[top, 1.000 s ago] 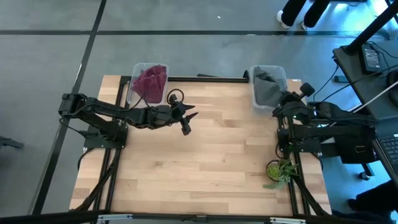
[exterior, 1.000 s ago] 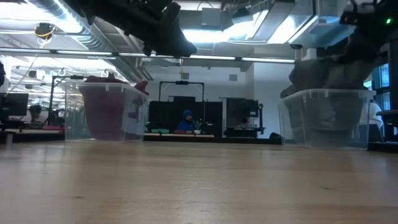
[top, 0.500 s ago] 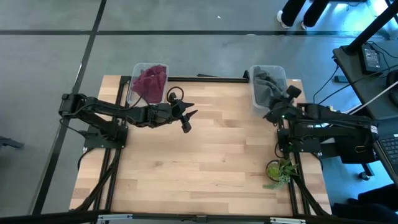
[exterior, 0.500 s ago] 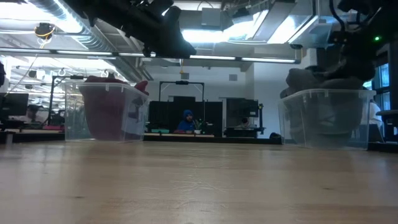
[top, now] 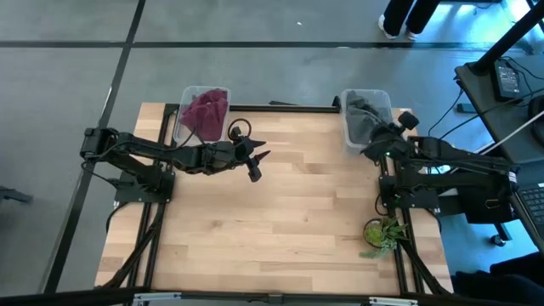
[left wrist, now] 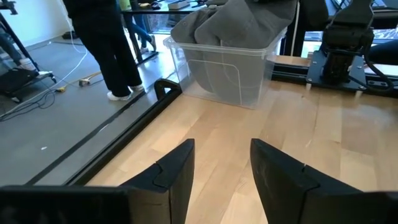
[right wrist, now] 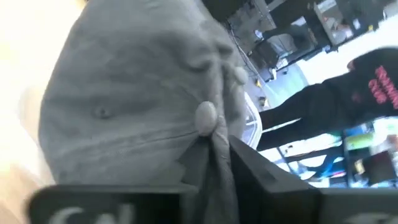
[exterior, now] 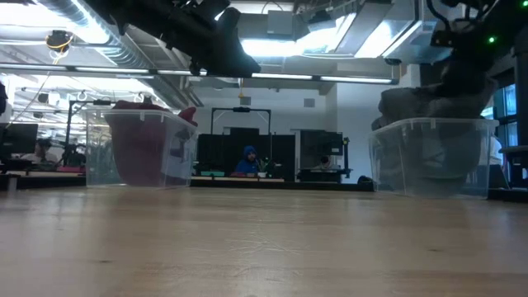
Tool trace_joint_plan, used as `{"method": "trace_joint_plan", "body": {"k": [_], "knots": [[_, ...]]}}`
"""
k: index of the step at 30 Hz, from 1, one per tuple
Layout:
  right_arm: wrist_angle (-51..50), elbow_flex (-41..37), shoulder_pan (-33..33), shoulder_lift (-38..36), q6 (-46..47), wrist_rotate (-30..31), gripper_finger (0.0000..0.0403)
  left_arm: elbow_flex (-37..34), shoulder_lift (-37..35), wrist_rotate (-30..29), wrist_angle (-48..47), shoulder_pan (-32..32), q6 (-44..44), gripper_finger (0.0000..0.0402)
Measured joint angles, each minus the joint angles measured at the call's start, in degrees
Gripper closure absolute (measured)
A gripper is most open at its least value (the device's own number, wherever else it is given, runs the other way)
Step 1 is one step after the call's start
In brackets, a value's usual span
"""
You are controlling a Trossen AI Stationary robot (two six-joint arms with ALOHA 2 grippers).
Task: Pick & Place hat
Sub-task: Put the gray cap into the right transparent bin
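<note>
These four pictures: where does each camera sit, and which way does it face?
High view: above, looking straight down on the table, both arms, the left tool and right tool.
Low view: at tabletop height, looking level across at the red hats bin and grey hats bin; arms overhead.
Left wrist view: on the left arm, facing the grey hats bin; its own open fingers show.
Right wrist view: on the right arm, pressed against a grey hat.
Shared: the grey hats bin.

**Workshop room around a wooden bench**

Grey concrete floor [top: 255, 76] crossed by dark lines surrounds the pale wooden bench [top: 280, 229]. Bright ceiling lights [exterior: 289, 45] glow overhead. Far behind, a seated person [exterior: 248, 159] among dark monitors [exterior: 318, 153].
</note>
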Motion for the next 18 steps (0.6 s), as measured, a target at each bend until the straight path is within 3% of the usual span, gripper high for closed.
{"method": "trace_joint_plan", "body": {"k": [7,10,18], "knots": [[-0.3,4.9,0.0,0.0,12.4,-0.2,0.0234,0.0,0.0,0.0,0.0,0.0,-0.1,0.0252],[-0.6,8.8,0.0,0.0,13.5,-3.3,0.0189,0.0,0.0,0.0,0.0,0.0,-0.1,0.0253],[-1.9,17.1,0.0,0.0,11.5,-14.2,0.0140,0.0,0.0,0.0,-0.5,0.0,0.0,0.0250]]}}
